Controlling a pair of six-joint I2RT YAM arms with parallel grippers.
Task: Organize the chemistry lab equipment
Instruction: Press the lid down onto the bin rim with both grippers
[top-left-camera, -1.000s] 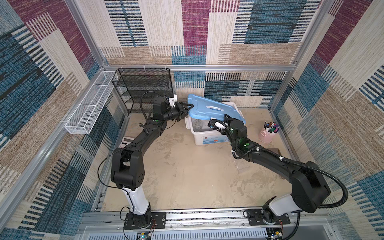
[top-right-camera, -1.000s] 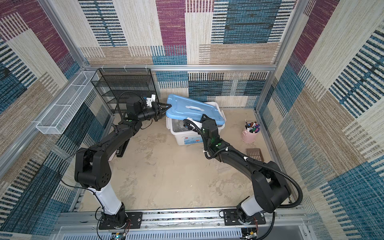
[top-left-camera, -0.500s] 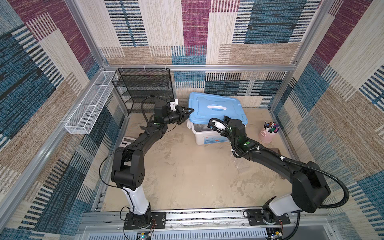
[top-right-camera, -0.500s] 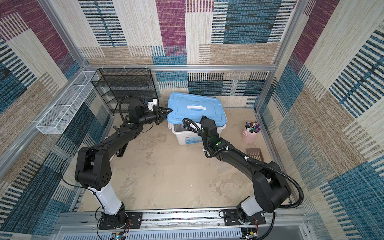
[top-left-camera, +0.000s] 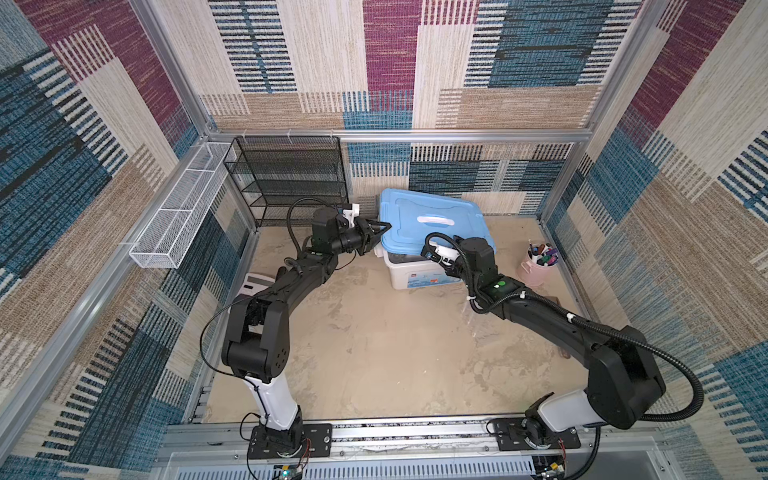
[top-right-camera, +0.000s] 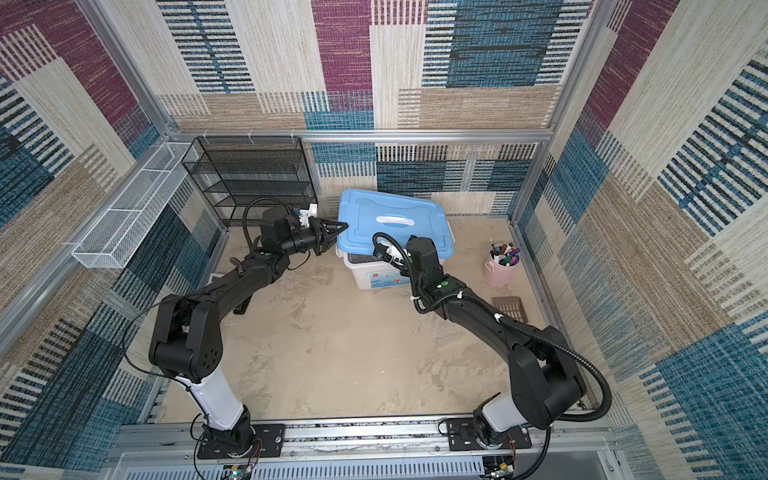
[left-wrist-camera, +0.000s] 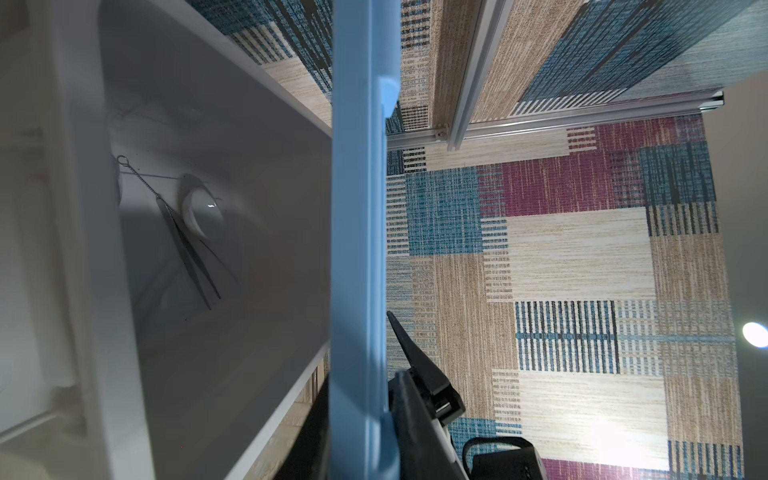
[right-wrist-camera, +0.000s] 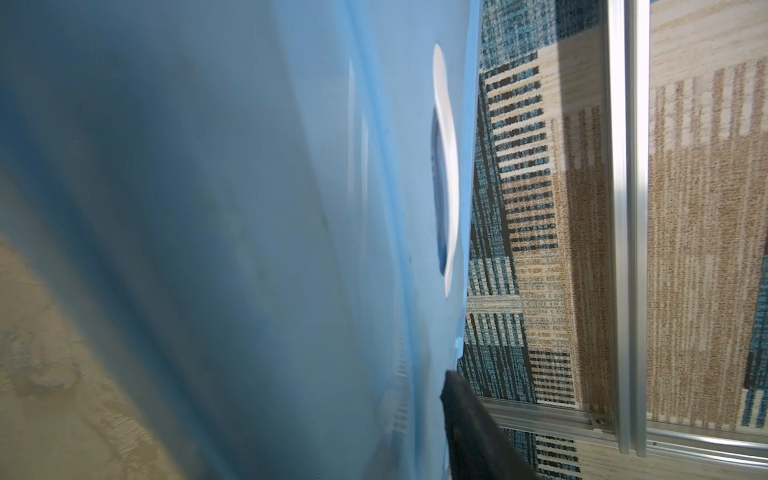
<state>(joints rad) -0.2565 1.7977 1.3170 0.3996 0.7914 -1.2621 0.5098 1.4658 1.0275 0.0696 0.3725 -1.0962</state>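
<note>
Left of the white box (top-left-camera: 415, 279), the left end effector (top-left-camera: 376, 233) is pinched narrow on the left rim of the blue lid (top-left-camera: 405, 210). The left wrist view shows that rim running between its fingers (left-wrist-camera: 417, 365), one on each face.

Through the gap under the lid, the same view looks into the box. The metal tweezers (left-wrist-camera: 191, 253), the thin wire brush (left-wrist-camera: 141, 178) and the white dish (left-wrist-camera: 201, 208) lie close together on the box floor. No tubes or glassware can be made out inside, but what look like clear tubes show on the table near the box.

The step in hand looks like closing the box. In both top views the lid lies over the box but does not look seated, because a dark strip of the interior shows under its front edge. To do this well, the left end effector should line the lid's rim up with the box walls and then lower it level. Letting go while the lid is tilted could leave a corner riding on the wall.

At the box's front right, the right end effector (top-left-camera: 430, 252) is at the lid's front edge. Only one finger (right-wrist-camera: 467, 415) shows, beside the lid, so whether it grips cannot be told. It would serve best pressing that corner down.
</note>
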